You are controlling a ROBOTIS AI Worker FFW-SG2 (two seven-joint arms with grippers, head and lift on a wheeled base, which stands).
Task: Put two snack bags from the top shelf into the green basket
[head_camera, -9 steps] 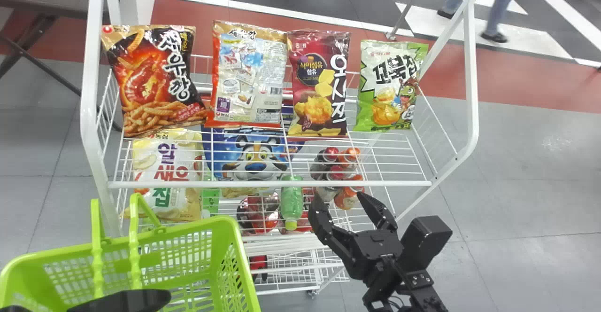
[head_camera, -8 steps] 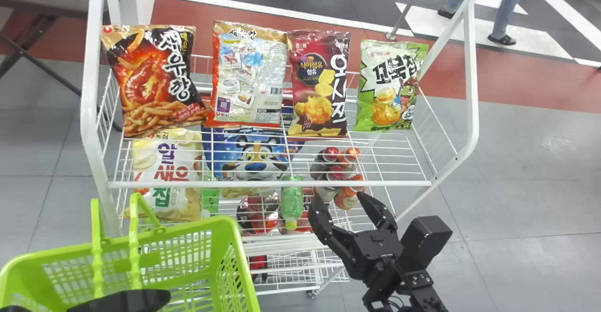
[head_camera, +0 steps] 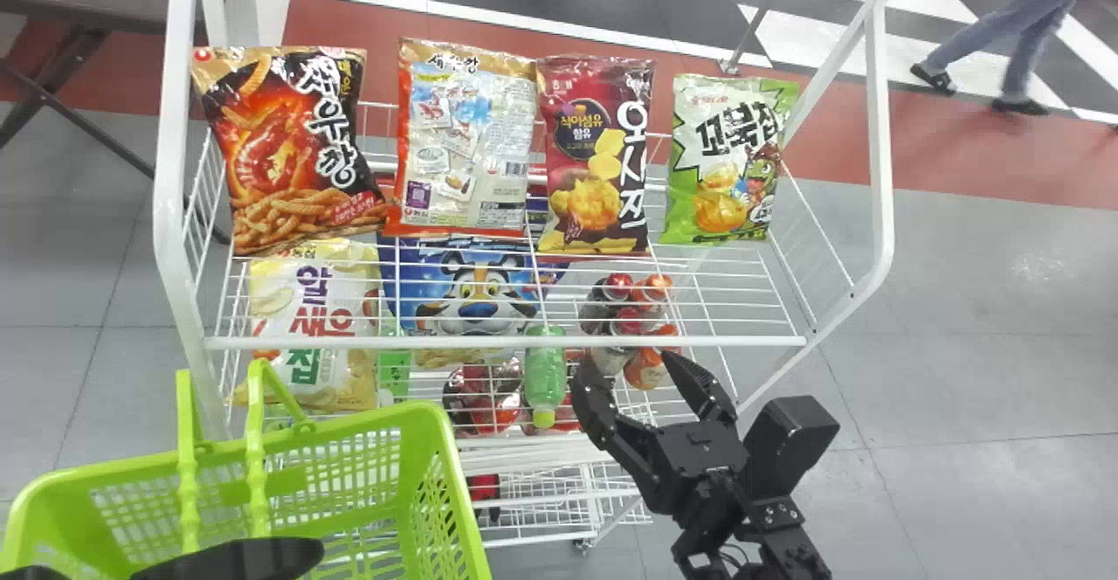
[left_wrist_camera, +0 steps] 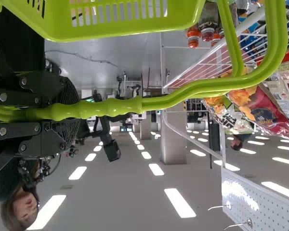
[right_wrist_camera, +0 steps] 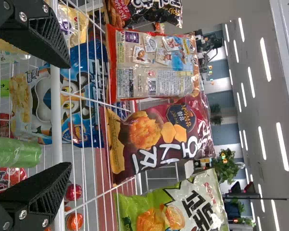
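Right tool (head_camera: 629, 369) hangs open before the top shelf (head_camera: 489, 342).

I'm seeing a basket (head_camera: 455, 471) glowing lime green lol. Up top, leftmost bag (head_camera: 288, 148) is rocking black and orange, second bag (head_camera: 463, 143) is wearing silver edged in red, third bag (head_camera: 594, 161) is mixing maroon and yellow, fourth bag (head_camera: 729, 161) is flashing green around jagged white.

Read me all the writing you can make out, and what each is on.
"새우깡": black-and-orange bag
"새우깡": silver bag
"오사쯔": red bag
"식이섬유 함유": also the red bag
"꼬북칩": green bag
"알새우칩": yellow bag, lower down, behind wires
The finer print on the bags is too small to read.
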